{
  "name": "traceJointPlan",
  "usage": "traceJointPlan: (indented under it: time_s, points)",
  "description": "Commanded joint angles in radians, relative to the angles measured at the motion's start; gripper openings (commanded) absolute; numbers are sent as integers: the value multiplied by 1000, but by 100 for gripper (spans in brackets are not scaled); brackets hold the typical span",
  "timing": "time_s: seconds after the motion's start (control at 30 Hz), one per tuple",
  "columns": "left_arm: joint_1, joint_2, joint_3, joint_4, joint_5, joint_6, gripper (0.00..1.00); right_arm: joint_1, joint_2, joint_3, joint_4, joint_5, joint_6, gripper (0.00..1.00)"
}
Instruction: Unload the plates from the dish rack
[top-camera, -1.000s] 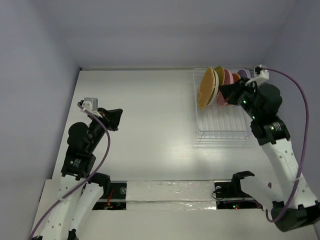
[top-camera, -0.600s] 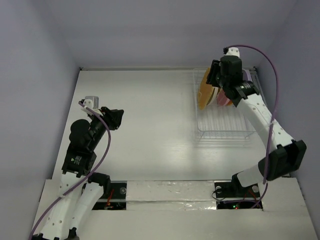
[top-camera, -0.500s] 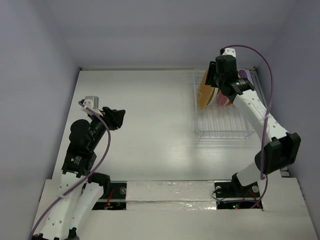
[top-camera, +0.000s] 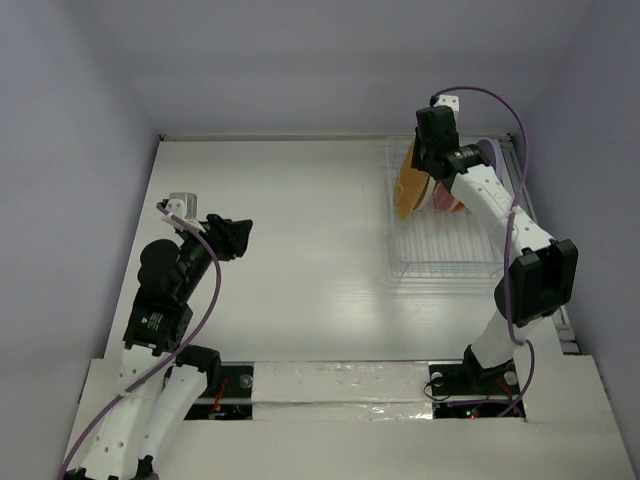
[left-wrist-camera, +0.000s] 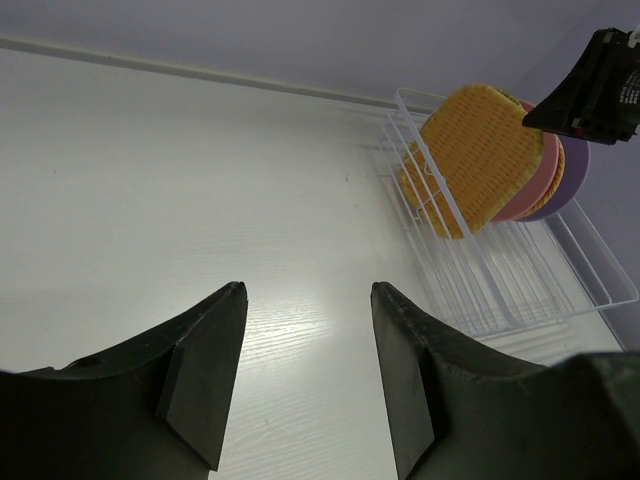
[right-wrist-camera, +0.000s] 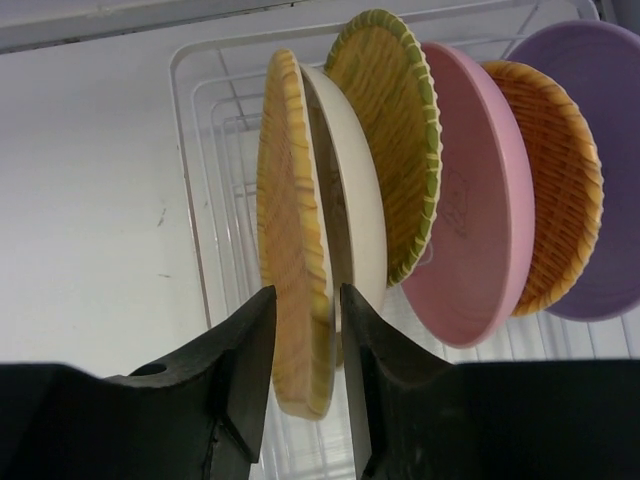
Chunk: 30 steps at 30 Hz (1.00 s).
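The plates stand on edge in a close row across the far end of the dish rack (top-camera: 445, 262), which sits on the far right part of the worktop (top-camera: 290, 220). From the row's open left end they run: the tan-orange rounded-square plate (right-wrist-camera: 290, 200), the cream plate (right-wrist-camera: 358, 215), the yellowish plate (right-wrist-camera: 385, 130), the pink plate (right-wrist-camera: 470, 210), the orange round plate (right-wrist-camera: 552, 190) and the purple plate (right-wrist-camera: 610, 160). Each plate faces sideways, so its thin rim points up toward whatever comes down on it. The right arm (top-camera: 495, 215) reaches over the rack and looks down on the row. Its jaws stand partly parted astride the rim of the tan-orange plate, one on its outer face and the other in the narrow gap before the cream plate. Whether they are pressing on the plate or only flank it, I cannot tell. The plate sits in its slot, upright. What matters for the lift, in my judgement, is that the plate lies directly between these jaws with its flat faces toward them. A squeeze and a straight pull along the plate's own plane should free it without dragging the cream neighbour. The left arm (top-camera: 170, 285) is well apart, on the other side of the worktop. Its jaws are spread wide and hold nothing, so the right arm is clearly the nearer one.
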Motion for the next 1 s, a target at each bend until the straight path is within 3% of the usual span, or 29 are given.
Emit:
traceJointPlan:
  time_s: [0.0,0.3,0.67,0.97]
  points:
    - [5,-3,38,34,10,-1,50,-7,22,63,3,5,-21,37]
    - [5,-7,38,32,8,0,50,-7,63,75,-5,16,-27,35]
    - [5,-7,38,34,7,-1,50,-7,69,84,-14,62,-56,1]
    - [5,0,38,38,11,0,50,-7,-90,-40,198,73,-151,0]
